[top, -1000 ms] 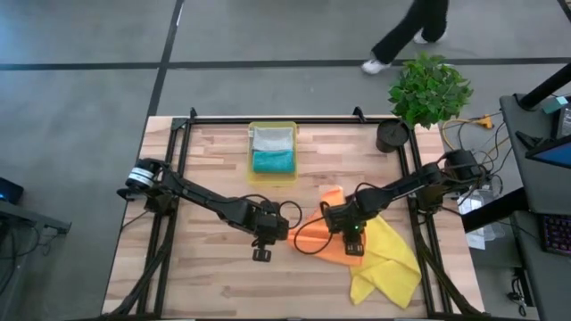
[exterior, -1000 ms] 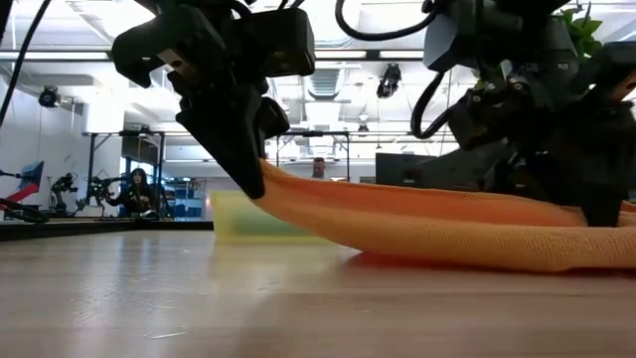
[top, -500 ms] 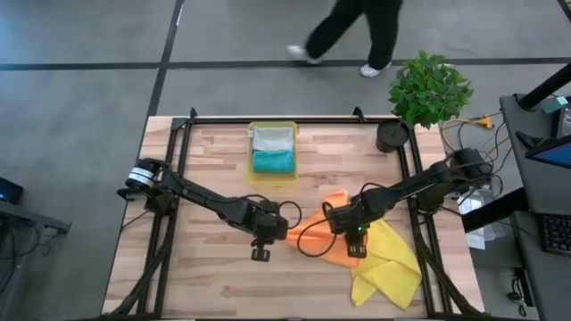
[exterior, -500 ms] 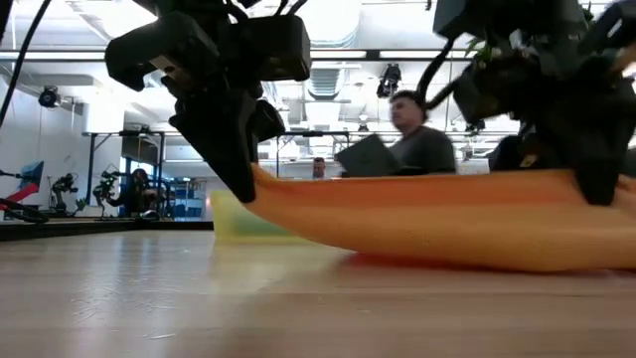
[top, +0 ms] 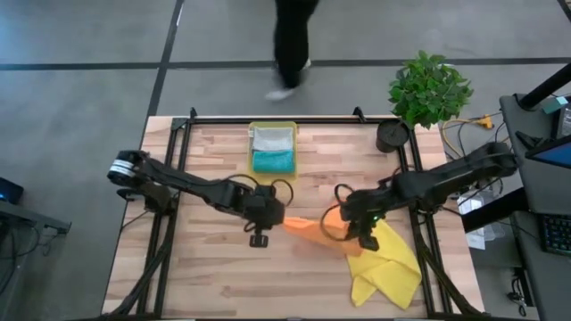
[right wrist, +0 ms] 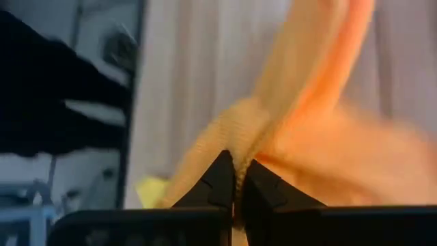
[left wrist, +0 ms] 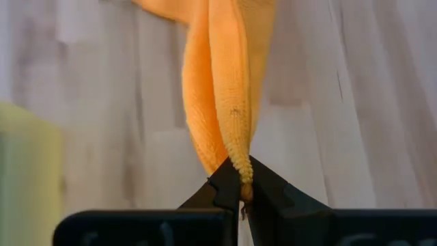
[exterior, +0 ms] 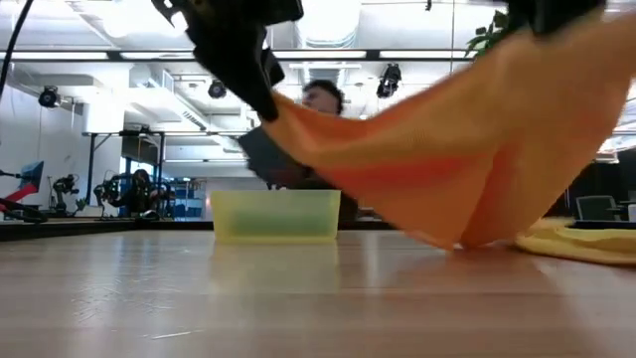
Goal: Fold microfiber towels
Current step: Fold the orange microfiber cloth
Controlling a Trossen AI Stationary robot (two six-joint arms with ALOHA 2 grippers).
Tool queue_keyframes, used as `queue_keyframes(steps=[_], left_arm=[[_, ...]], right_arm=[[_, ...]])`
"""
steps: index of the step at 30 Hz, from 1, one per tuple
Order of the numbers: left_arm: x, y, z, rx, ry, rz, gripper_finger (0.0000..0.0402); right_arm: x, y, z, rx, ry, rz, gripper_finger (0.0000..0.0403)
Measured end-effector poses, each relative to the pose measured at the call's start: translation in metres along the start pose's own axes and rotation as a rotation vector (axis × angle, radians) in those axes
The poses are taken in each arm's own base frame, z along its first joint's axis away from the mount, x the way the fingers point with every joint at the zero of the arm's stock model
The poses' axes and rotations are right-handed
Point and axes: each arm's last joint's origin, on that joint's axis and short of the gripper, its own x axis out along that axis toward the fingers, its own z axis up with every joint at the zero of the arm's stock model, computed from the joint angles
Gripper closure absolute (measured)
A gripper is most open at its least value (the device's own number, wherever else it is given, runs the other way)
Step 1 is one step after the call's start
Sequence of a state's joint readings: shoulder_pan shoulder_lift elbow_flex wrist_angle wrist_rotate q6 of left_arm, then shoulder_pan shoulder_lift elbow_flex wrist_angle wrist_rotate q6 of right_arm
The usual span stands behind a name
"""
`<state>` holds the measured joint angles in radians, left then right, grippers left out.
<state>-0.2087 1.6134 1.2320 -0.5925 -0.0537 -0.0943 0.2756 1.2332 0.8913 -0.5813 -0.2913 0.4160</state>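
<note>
- Now we hold the orange towel [top: 312, 230] in the air between both arms, above the table [top: 205, 267] near its middle; the left gripper [left wrist: 240, 193] has its jaws pinched tight on one corner, and the right gripper [right wrist: 236, 179] is clamped on an opposite edge
- To do this step well, we judge both pinches should stay firm and level, so the cloth hangs flat and its sagging belly lands first; we would lay it on bare wood, clear of the yellow towel [top: 388, 267] lying crumpled just beside it under the right arm, and clear of the tray [top: 272, 172]
- Lowering evenly matters, since one high corner would skew the fold line
- The grey towel [top: 272, 139] and teal towel [top: 273, 160] sit folded in the tray at the far side; in the low view the tray wall hides them
- Hard to make out: the right gripper is cut off in the low view; the high view shows only a sliver of orange, so we cannot tell whether the cloth is doubled; a person passing behind the table is blurred
</note>
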Motion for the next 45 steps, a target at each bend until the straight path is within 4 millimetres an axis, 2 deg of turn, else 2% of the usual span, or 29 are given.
queue_keyframes(steps=[2, 5, 8, 10, 13, 18, 22, 25, 27, 31, 36, 41, 45], left_arm=[[-0.01, 0.008, 0.002, -0.015, -0.028, 0.011, 0.0401], [-0.023, 0.02, 0.004, -0.044, -0.067, 0.034, 0.0402], [-0.034, 0.032, 0.005, -0.066, -0.098, 0.055, 0.0402], [-0.039, 0.038, 0.006, -0.068, -0.115, 0.068, 0.0402], [-0.042, 0.047, 0.005, -0.086, -0.123, 0.086, 0.0402], [-0.043, 0.054, 0.005, -0.089, -0.122, 0.1, 0.0402], [-0.043, 0.055, 0.005, -0.09, -0.122, 0.1, 0.0402], [-0.043, 0.055, 0.005, -0.091, -0.122, 0.1, 0.0402], [-0.043, 0.055, 0.005, -0.091, -0.122, 0.099, 0.0402], [-0.039, 0.055, 0.0, -0.09, -0.089, 0.099, 0.0402], [-0.018, 0.05, -0.032, -0.157, 0.065, 0.014, 0.0402], [0.0, 0.026, -0.066, -0.233, 0.195, -0.12, 0.0402], [0.01, 0.002, -0.081, -0.248, 0.189, -0.196, 0.0402]], right_arm=[[-0.015, 0.002, 0.003, -0.038, -0.088, -0.033, 0.0394], [-0.033, 0.004, 0.004, -0.017, -0.137, -0.16, 0.0394], [-0.052, 0.007, 0.009, -0.036, -0.256, -0.275, 0.0394], [-0.065, 0.008, 0.011, -0.015, -0.228, -0.427, 0.0394], [-0.07, 0.009, 0.016, -0.078, -0.151, -0.563, 0.0394], [-0.089, 0.02, 0.04, -0.215, -0.252, -0.768, 0.0394], [-0.09, 0.025, 0.059, -0.338, -0.261, -0.775, 0.0394], [-0.095, 0.026, 0.07, -0.352, -0.275, -0.627, 0.0394], [-0.085, 0.02, 0.074, -0.317, -0.238, -0.54, 0.0394], [-0.044, 0.003, 0.071, -0.233, -0.111, -0.484, 0.0394], [0.025, -0.014, 0.061, -0.228, 0.021, -0.35, 0.0394], [0.083, -0.029, 0.047, -0.193, 0.111, -0.22, 0.0394], [0.117, -0.043, 0.035, -0.113, 0.201, -0.161, 0.0394]])
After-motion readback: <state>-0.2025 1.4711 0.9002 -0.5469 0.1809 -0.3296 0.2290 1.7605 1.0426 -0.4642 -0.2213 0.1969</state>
